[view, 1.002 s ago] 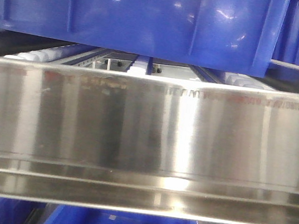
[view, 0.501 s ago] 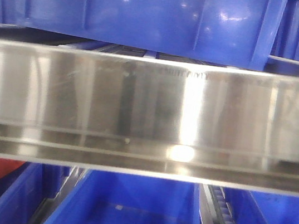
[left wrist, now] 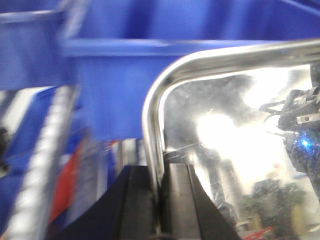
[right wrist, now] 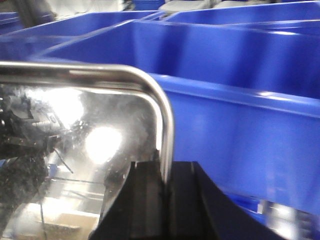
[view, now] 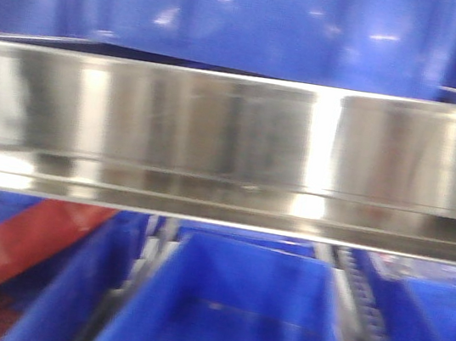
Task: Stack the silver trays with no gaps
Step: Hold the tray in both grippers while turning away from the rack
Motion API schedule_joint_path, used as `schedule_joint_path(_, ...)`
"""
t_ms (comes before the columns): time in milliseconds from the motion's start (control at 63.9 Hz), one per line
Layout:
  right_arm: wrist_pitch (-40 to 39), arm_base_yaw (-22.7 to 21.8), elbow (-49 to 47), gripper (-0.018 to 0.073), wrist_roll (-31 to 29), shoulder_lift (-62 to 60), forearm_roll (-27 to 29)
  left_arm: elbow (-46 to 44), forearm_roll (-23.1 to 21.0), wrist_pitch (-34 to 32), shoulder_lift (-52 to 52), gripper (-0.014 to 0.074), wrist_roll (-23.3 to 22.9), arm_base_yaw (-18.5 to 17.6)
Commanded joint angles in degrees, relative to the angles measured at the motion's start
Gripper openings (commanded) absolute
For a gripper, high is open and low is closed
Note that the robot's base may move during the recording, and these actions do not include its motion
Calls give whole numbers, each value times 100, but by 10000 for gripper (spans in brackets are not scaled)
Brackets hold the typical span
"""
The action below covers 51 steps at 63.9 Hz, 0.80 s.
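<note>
A silver tray (left wrist: 220, 120) fills the right of the left wrist view, its mirror-like inside facing me and its rolled rim curving round one corner. My left gripper (left wrist: 160, 172) is shut on that rim, one black finger on each side of it. The right wrist view shows the same kind of silver tray (right wrist: 95, 130) on the left, with my right gripper (right wrist: 164, 167) shut on its rim just below the rounded corner. In the tray's shiny face I see a dim reflection of arm parts. No other tray shows in these views.
A long brushed-steel shelf rail (view: 233, 137) spans the front view. Deep blue bins (view: 233, 308) sit below it and another blue bin (view: 259, 17) above it. A red object (view: 9, 254) lies at the lower left. Blue bin walls (right wrist: 240, 120) stand close beside both grippers.
In the front view the steel rail and the upper bin have slid upward in the frame. More of the lower blue bins and the red object has come into sight.
</note>
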Motion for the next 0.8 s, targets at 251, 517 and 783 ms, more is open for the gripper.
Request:
schedule_joint_path(251, -791, 97, -68, -66, -50, -15, -39, -46, -114, -572, -18, -16, 83, -97)
schedule_joint_path(517, -791, 97, -68, -66, -50, -15, -39, -46, -114, -572, -18, -16, 83, -97)
schedule_joint_path(783, -791, 97, -68, -66, -50, -15, -39, -46, -114, -572, -18, -16, 83, -97)
